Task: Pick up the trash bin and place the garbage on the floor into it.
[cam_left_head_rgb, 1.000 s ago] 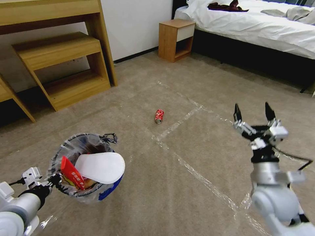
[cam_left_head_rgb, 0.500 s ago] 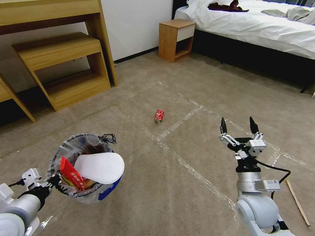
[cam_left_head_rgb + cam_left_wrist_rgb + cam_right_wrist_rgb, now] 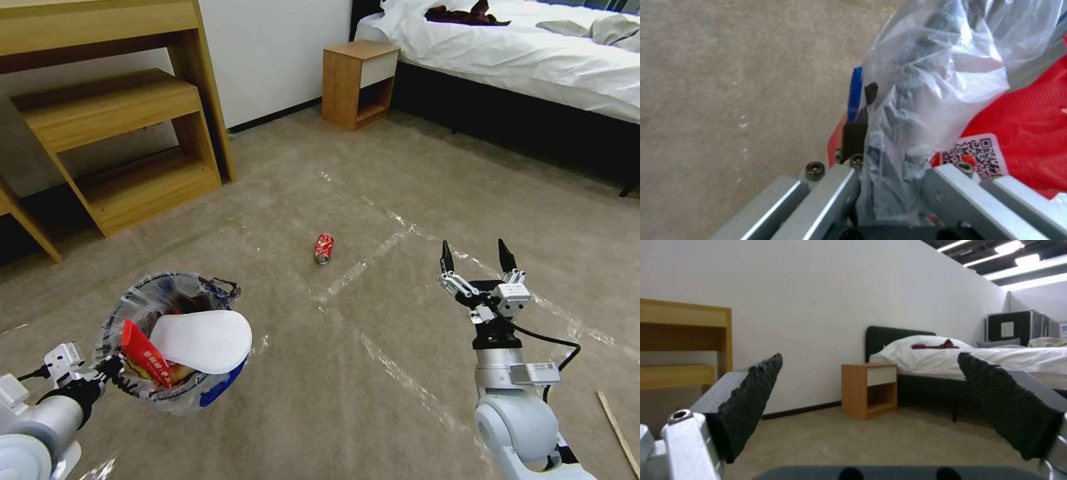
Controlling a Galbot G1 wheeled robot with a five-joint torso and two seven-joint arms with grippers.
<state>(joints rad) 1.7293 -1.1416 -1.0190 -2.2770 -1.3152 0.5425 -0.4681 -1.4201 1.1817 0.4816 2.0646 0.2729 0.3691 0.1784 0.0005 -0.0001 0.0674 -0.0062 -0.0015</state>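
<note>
The trash bin (image 3: 175, 390), dark with a clear bag and a blue patch, hangs low at the near left. My left gripper (image 3: 112, 369) is shut on its rim, and the left wrist view shows its fingers (image 3: 857, 133) pinching the crinkly bag (image 3: 933, 76). A white insole (image 3: 200, 341) and a red wrapper (image 3: 143, 355) stick out of the bin. On the floor (image 3: 287, 413), a crushed red can (image 3: 324, 248) lies ahead at centre. My right gripper (image 3: 475, 257) is open and points forward, right of the can; its pads (image 3: 746, 406) hold nothing. A wooden stick (image 3: 618, 430) lies at the near right.
Wooden desk shelves (image 3: 127, 153) stand at the far left and a wooden nightstand (image 3: 357, 83) against the wall. A white bed (image 3: 520, 60) fills the far right. Shiny tape strips (image 3: 363, 263) cross the carpet.
My right gripper has dropped and drawn back to the left, still open. The stick has come into sight at the near right. The whole view has shifted slightly. The bin stays held.
</note>
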